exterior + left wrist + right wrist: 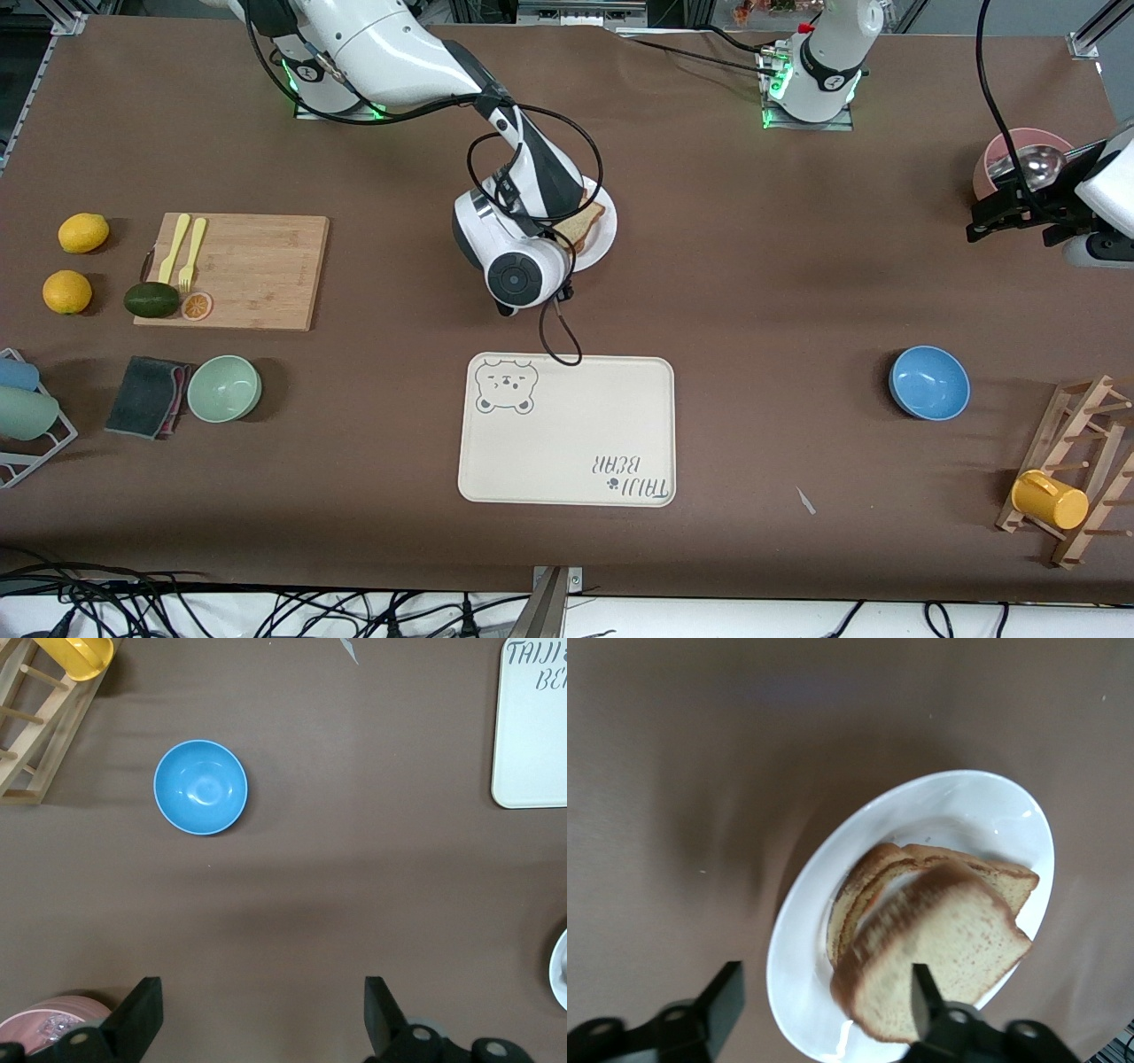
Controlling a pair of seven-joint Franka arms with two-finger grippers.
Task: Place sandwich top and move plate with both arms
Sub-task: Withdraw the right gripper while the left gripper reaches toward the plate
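The tray (pixel 567 431) lies nearest the camera, bare on the counter (pixel 762 292), with the plate (pixel 601 232) farther back toward my bases. My right fingers (pixel 824 1005) hang over the plate, spread wide and holding nothing. The top slice (pixel 935 958) lies tilted across the lower bread (pixel 873 881), so I judge the placing to be about done, though the slice looks blurred and may not have settled. Moving the plate is what remains, and it has not begun: neither hand touches the rim.

My left fingers (pixel 261 1014) wait, open and empty, over bare counter near the pink bowl (pixel 1019 159) at the left arm's end, well apart from the plate.

From the front, my own right arm covers most of the plate. What lies between the two slices I cannot make out.
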